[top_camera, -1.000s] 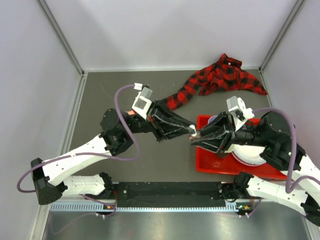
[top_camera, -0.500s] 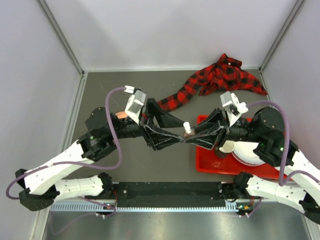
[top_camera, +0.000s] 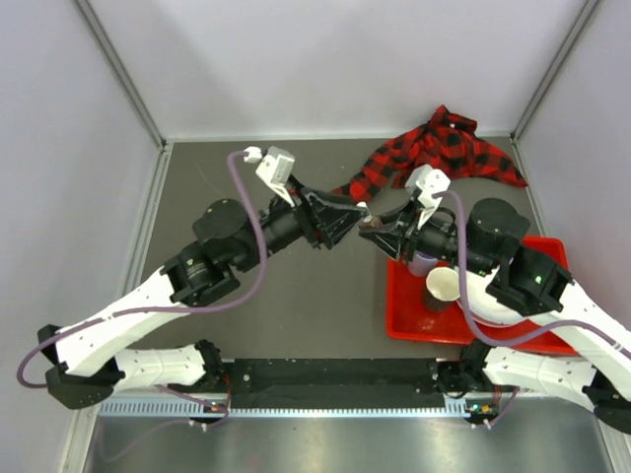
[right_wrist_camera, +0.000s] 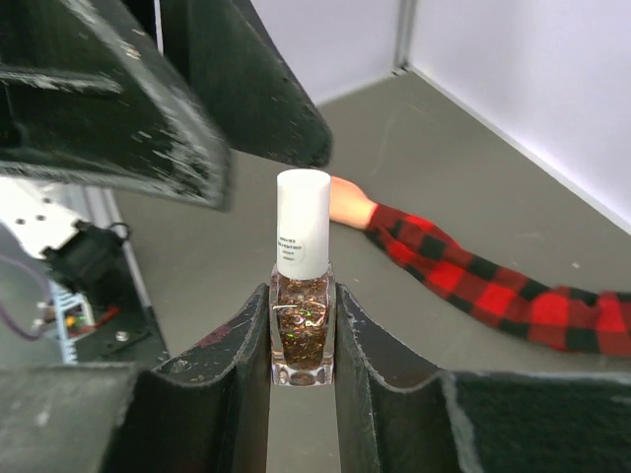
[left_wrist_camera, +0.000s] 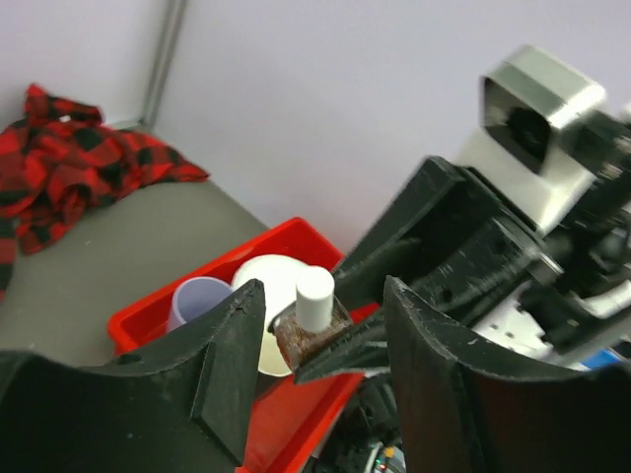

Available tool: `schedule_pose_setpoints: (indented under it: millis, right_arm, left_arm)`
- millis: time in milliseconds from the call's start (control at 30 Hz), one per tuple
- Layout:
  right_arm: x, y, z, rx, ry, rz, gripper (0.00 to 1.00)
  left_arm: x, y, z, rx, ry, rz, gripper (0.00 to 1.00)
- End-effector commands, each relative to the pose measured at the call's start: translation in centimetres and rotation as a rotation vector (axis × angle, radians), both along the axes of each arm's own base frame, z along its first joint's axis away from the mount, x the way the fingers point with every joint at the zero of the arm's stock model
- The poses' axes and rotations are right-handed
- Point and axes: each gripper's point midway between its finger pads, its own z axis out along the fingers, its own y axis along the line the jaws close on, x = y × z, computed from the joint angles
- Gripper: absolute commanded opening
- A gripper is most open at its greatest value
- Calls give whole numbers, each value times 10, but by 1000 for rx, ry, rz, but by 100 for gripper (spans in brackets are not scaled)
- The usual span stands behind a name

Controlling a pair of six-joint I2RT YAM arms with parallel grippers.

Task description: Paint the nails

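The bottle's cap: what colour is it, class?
White cap on the bottle, clearest in the right wrist view.

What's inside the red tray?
A lilac cup and a white cup sit in the red tray. The right arm partly covers a white plate there.

The top camera looks steeply down from above and behind the arm bases. It is far enough back to take in the whole grey worktop [top_camera: 296, 325], its walls, the left arm [top_camera: 187, 281] and the right arm [top_camera: 523, 281].

The left wrist camera sits close behind the left arm's jaws and faces right, across the red tray [left_wrist_camera: 143, 320] toward the right arm.

The right wrist camera sits just as close behind the right arm's jaws. It faces left toward the far corner, over the plaid sleeve [right_wrist_camera: 473, 281].

All three views share the white-capped nail-polish bottle [right_wrist_camera: 301, 305] where the arms meet. Each wrist view also shows the other arm's jaws, and all three show the plaid cloth.
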Motion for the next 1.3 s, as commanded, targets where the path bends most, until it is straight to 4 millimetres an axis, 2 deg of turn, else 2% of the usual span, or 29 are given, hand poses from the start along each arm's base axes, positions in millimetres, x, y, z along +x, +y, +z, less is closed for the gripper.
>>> schedule_pose_setpoints:
  millis: [0, 133, 267, 400, 467, 500, 533, 567, 667, 733, 767, 800, 833, 867, 900, 967, 1000, 1033, 1100, 1133, 1267]
  right_arm:
    - [15, -12, 20, 10, -100, -90, 0]
    - [21, -13, 16, -10, -105, -115, 0]
    - [23, -15, 17, -8, -109, -132, 0]
    - [23, -15, 17, -8, -107, -134, 0]
    - [23, -15, 18, -4, -104, -133, 0]
    - [21, -14, 21, 7, -102, -124, 0]
    - [19, -14, 23, 15, -102, -116, 0]
    - [16, -15, 27, 31, -109, -106, 0]
    - [0, -14, 38, 74, -121, -34, 0]
    - [-16, -9, 44, 101, -135, 53, 0]
    - [-23, -9, 47, 118, -143, 83, 0]
    - [-35, -5, 50, 136, -154, 151, 0]
    - [-40, -4, 51, 144, -161, 181, 0]
    - [-46, -2, 51, 147, -167, 217, 0]
    - [-60, 1, 51, 152, -177, 294, 0]
    - [-74, 3, 54, 173, -168, 373, 0]
    - [-85, 6, 51, 173, -158, 438, 0]
    - [-90, 6, 54, 184, -163, 464, 0]
    - [-98, 7, 54, 195, -147, 507, 0]
    - [-99, 6, 56, 203, -149, 511, 0]
    - [-99, 3, 58, 222, -137, 492, 0]
  left_arm:
    - [24, -3, 10, -21, 41, 110, 55]
    - [31, -9, 9, -24, 66, 127, 54]
    - [34, -13, 3, -22, 90, 138, 39]
    - [26, -20, 10, -63, 69, 73, 32]
    - [18, -26, 13, -76, 51, 18, 23]
    - [14, -30, 13, -76, 45, -11, 10]
    - [2, -37, 16, -76, 17, -89, 2]
    - [-3, -40, 17, -76, 3, -124, 0]
    - [-34, -51, 19, -77, -83, -311, 0]
    - [-46, -55, 14, -57, -135, -387, 0]
    - [-67, -55, 15, -60, -195, -500, 0]
    - [-76, -56, 5, -48, -221, -559, 0]
    - [-89, -55, 3, -55, -275, -632, 0]
    - [-111, -49, 3, -67, -345, -749, 0]
    - [-120, -47, -5, -54, -368, -810, 0]
    - [-125, -46, -16, -16, -404, -868, 0]
    - [-132, -41, -24, 33, -401, -950, 0]
    - [-130, -44, -35, 64, -416, -990, 0]
    - [-130, -34, -42, 115, -391, -1102, 0]
    - [-123, -37, -50, 138, -362, -1120, 0]
    - [-99, -25, -50, 164, -367, -1081, 0]
